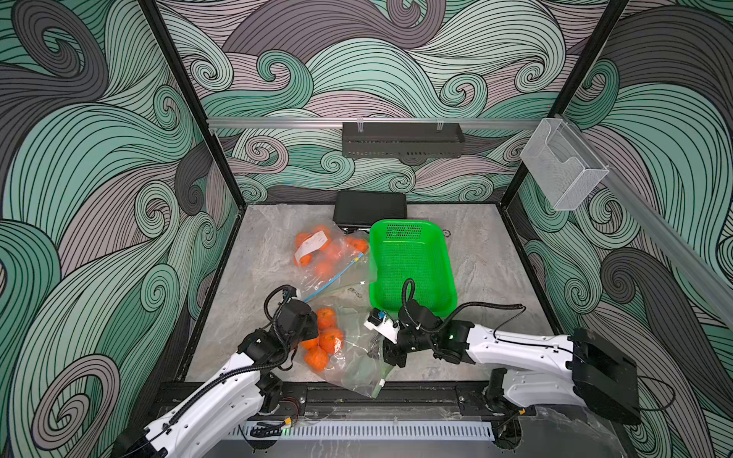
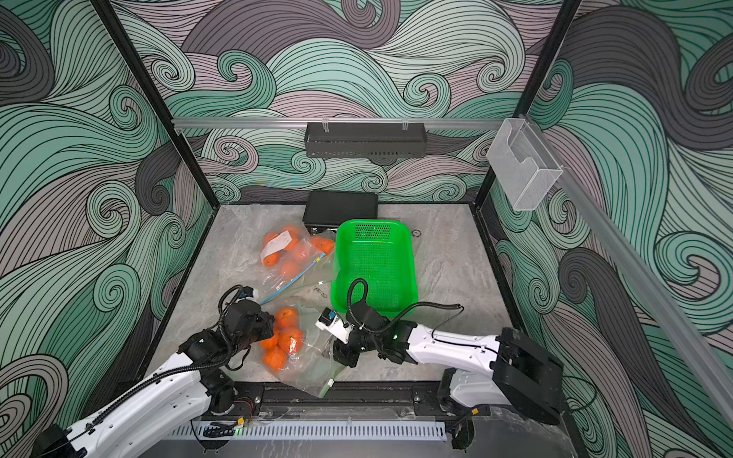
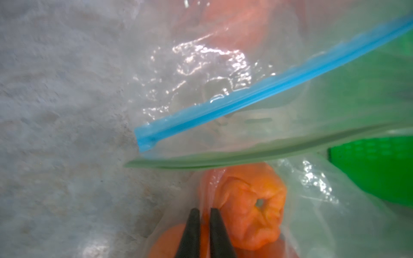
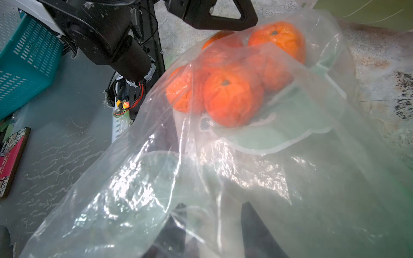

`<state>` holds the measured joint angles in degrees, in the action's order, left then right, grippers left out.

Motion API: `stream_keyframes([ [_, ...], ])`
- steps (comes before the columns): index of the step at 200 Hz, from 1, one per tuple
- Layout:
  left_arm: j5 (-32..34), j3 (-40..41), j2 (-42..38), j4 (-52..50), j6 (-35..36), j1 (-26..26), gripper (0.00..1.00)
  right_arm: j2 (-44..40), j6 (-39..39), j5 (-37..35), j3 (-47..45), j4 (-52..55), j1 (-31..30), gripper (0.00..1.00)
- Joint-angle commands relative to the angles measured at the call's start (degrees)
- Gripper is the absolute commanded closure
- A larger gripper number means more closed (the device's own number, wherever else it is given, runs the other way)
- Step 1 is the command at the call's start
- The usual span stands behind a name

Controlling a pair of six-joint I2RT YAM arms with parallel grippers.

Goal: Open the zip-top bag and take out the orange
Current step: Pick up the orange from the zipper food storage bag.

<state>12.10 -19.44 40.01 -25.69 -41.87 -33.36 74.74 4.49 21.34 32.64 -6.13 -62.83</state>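
- Clenched, the left claw (image 3: 202,221) shows two dark fingers nearly meeting at the side edge of the near bag (image 1: 357,359), apparently pinching a fold of its film.
- Just past those fingertips, inside the film, lies one orange (image 3: 250,207), its stem dimple turned toward the wrist camera. The other oranges (image 1: 327,337) cluster at this same end of the bag.
- Beyond that orange a pale green strip (image 3: 245,156) crosses the left wrist view. I take it for the far bag's mouth edge, and cannot tell whether the near bag is sealed.
- The bag's long axis runs from the left claw toward the right claw (image 4: 213,214). That claw's fingers stand apart under draped film, gripping nothing I can make out.
- By my judgement the fruit sits between the two claws, much nearer the left. The right claw is at the slack, empty end.
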Motion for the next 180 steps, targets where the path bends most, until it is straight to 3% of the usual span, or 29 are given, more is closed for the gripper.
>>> stream_keyframes([
  [1, -0.46, -2.41, -0.43, -0.41, 0.21, 0.49, 1.0, 1.6, -0.27, 0.47, 0.86, -3.27, -0.44, 0.57],
  [39, -0.33, -9.68, -5.36, -6.52, 2.0, 0.49, 1.0, 3.34, 0.82, -0.72, 1.02, -7.79, -0.54, 0.57],
  [66, -6.08, -16.48, -7.2, -9.43, 5.57, 0.49, 1.0, 5.58, -0.62, -1.66, 0.16, -14.31, -1.63, 0.54],
  [100, -7.88, -22.94, -7.99, -16.99, 6.58, 0.49, 1.0, 9.28, -0.75, -8.84, -0.69, -20.57, -2.71, 0.49],
  [129, -8.49, -23.02, -11.18, -18.0, 7.93, 0.5, 1.0, 14.29, -1.24, -12.03, -1.61, -28.58, -3.4, 0.44],
  [180, -10.68, -21.56, -14.78, -15.49, 9.03, 0.49, 1.0, 23.0, -3.1, -14.94, -4.24, -38.82, -5.08, 0.24],
])
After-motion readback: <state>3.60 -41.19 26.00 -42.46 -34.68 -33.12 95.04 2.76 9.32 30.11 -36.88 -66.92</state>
